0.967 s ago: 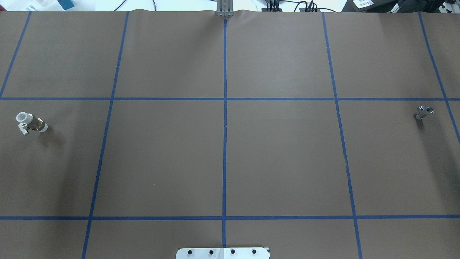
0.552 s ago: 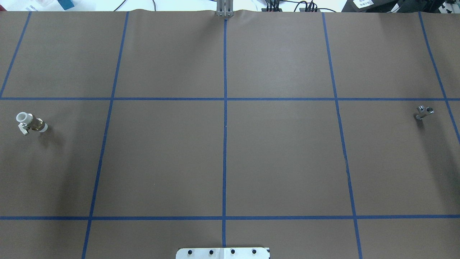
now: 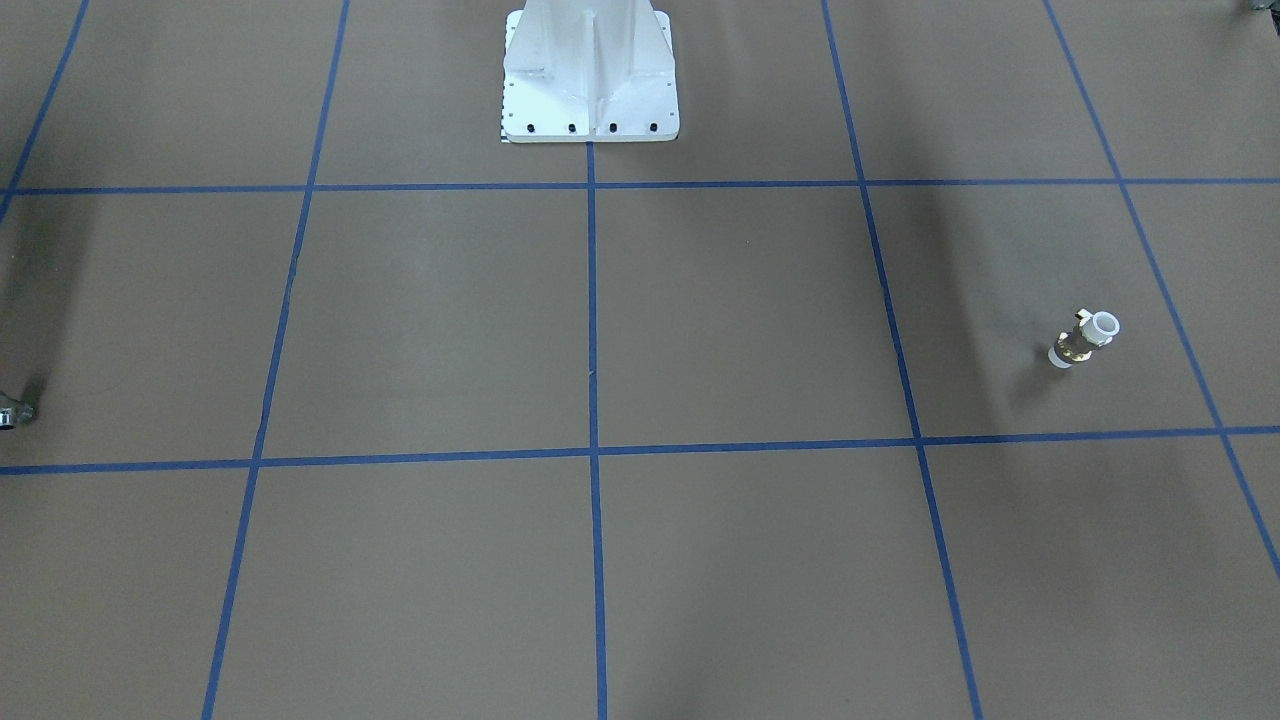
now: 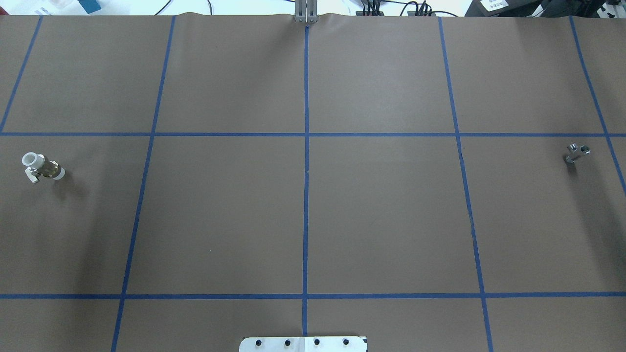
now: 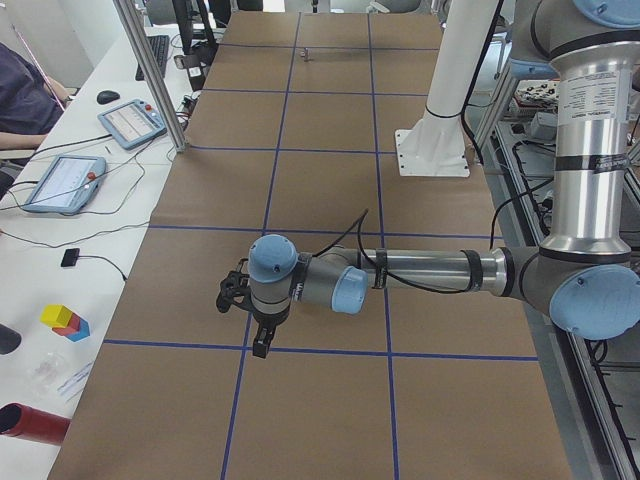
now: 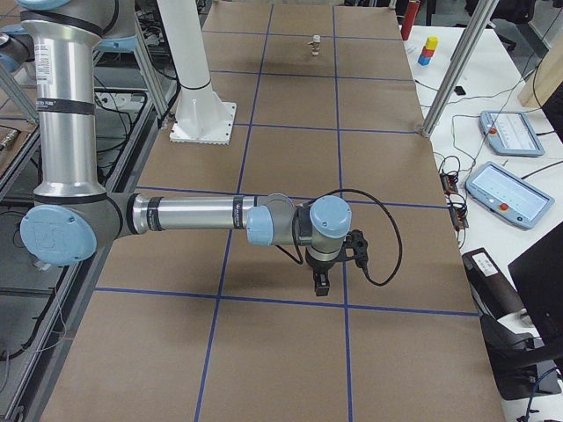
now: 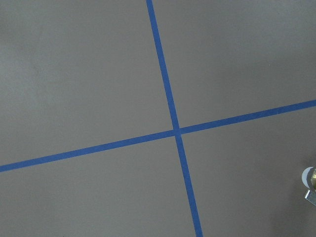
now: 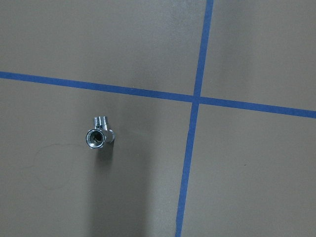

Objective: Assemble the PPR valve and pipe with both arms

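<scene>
A: Left end of the table (image 4: 220, 220) first. The PPR valve (image 4: 42, 167) sits in the far-left square of the middle row, on brown paper. It touches no blue tape line (image 4: 306, 220). It appears to stand on one white ring end, with the brass middle above it and the small lever out to the side.

B: And the left gripper (image 5: 259, 348)?

A: It shows only from the table's end. It points down over the paper on the left arm (image 5: 430, 270), whose forearm runs low and level. Released or clenched cannot be told. The left wrist camera catches only a sliver of the valve, at its right edge.

B: Centre?

A: The white pedestal (image 3: 590, 70), bolted down at the robot's edge, on the middle tape line.

B: Right end.

A: The pipe (image 4: 577, 151) rests in the far-right square of the middle row, well apart from the valve. In the right wrist view its open bore faces up, with a threaded stub out to one side. It is near a tape crossing and touches no tape.

B: Right gripper (image 6: 322, 286)?

A: Same limit, side view only. It points down on the right arm (image 6: 193, 215), and its jaw state cannot be told.
</scene>
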You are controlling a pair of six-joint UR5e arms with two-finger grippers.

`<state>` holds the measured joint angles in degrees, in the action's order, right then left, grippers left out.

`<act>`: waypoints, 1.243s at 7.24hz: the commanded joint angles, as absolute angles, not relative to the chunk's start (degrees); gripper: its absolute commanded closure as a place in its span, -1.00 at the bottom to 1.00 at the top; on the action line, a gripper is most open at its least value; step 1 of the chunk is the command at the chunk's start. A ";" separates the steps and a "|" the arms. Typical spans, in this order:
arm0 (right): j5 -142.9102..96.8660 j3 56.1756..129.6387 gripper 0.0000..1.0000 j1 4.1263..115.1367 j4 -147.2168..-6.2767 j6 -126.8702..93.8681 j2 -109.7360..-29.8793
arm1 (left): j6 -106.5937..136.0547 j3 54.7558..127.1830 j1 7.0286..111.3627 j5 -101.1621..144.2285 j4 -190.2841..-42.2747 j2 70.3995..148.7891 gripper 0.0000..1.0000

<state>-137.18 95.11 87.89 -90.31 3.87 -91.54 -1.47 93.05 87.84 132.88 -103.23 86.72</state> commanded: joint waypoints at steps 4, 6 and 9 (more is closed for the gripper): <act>-136.58 95.98 -0.99 87.89 -90.09 3.96 -92.29 | 4.74 106.86 74.21 126.13 -83.63 93.24 -1.00; -136.67 95.89 -0.99 87.89 -90.09 4.04 -92.20 | 21.15 106.97 72.44 131.35 -86.19 94.74 -1.00; -136.76 95.80 -0.99 87.89 -90.09 3.96 -92.20 | 24.43 100.66 68.21 129.91 -98.21 92.55 -1.00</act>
<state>-136.74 95.84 87.89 -90.09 3.99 -92.20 23.19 103.72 69.74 130.69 -92.66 93.35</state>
